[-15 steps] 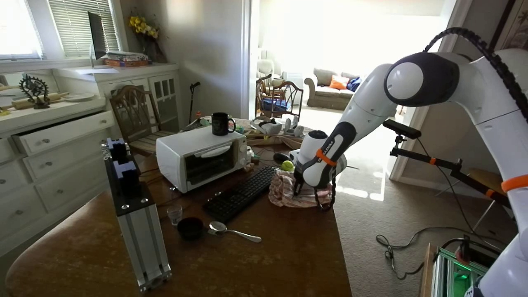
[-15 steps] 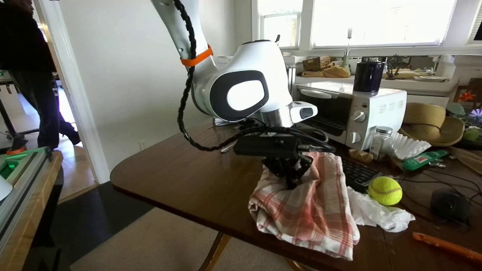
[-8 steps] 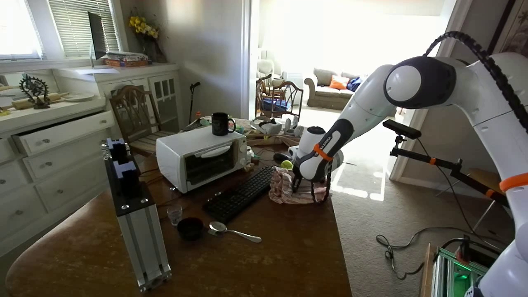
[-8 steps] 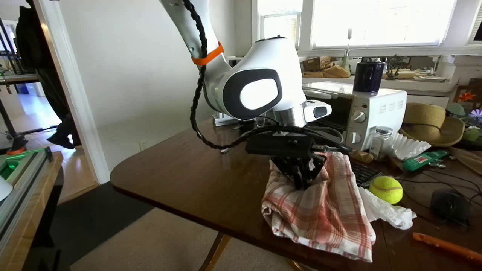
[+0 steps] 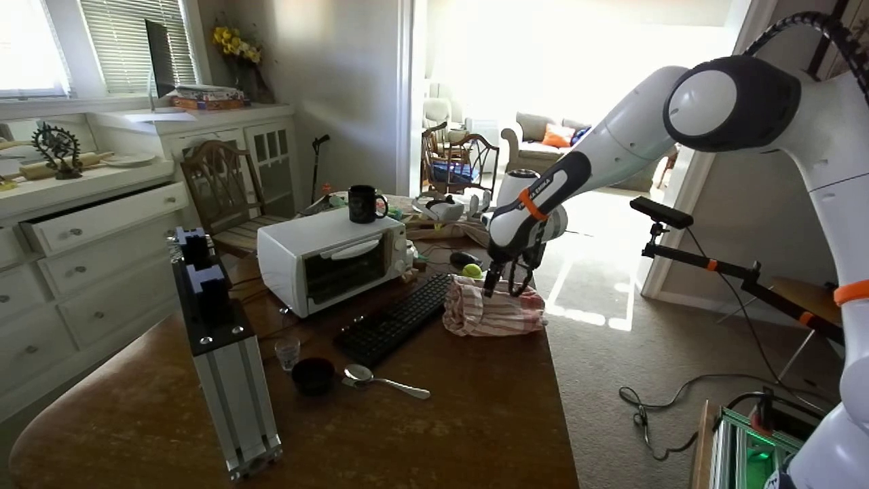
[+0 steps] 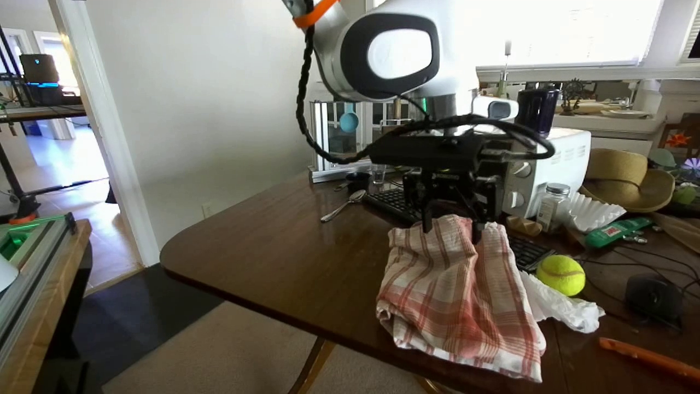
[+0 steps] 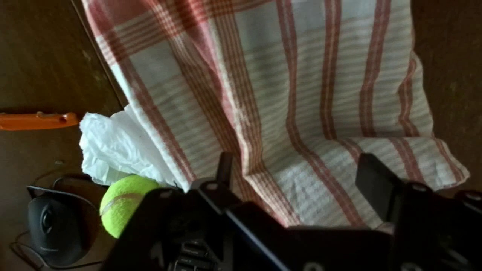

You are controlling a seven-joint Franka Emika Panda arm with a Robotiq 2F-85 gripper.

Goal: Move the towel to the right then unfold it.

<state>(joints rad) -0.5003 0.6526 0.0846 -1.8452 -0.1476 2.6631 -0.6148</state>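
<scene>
The towel (image 6: 459,323), white with pinkish-red stripes and checks, lies bunched and folded over near the table's edge. In an exterior view the same towel (image 5: 495,318) sits just beyond the keyboard's end. Above its ridge my gripper (image 6: 451,231) stands open. In the wrist view the gripper (image 7: 295,169) has its fingers (image 7: 376,188) wide apart, with cloth showing below and between them but not pinched. Whether the fingertips brush the cloth I cannot tell. The towel's underside and inner folds are hidden.
A black keyboard (image 5: 397,322) and white toaster oven (image 5: 333,261) with a mug (image 5: 363,204) on top stand beside the towel. Close by are a tennis ball (image 6: 560,275), crumpled white paper (image 6: 571,317) and a mouse (image 7: 56,229). The table edge (image 6: 284,323) runs close to the towel.
The towel first slid slightly, to the right in an exterior view, with the shut gripper in it. Then the gripper opened, let go and rose. A person has left the doorway.
</scene>
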